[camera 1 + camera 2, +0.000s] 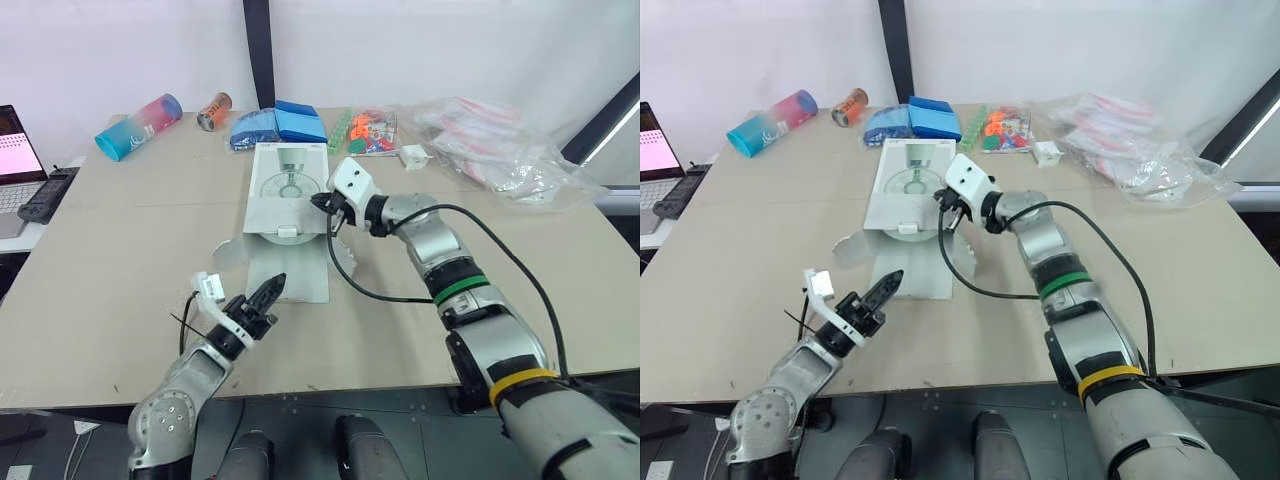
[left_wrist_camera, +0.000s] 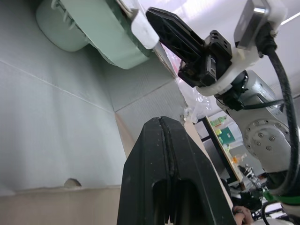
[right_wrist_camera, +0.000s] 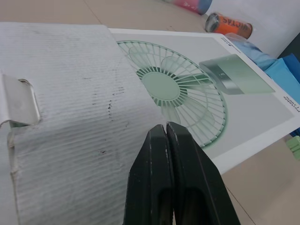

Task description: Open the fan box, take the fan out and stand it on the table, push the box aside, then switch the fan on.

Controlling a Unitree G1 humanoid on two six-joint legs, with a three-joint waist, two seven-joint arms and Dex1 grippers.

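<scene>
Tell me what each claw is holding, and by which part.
Nothing is held. The left claw is shut and empty by the open end of the fan box; the right claw, also shut and empty, sits at its side.

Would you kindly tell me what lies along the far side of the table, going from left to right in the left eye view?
blue-and-pink cylindrical tube → orange drink can → blue plastic packs → bag of colourful small pieces → small white block → crumpled clear plastic bags
</scene>
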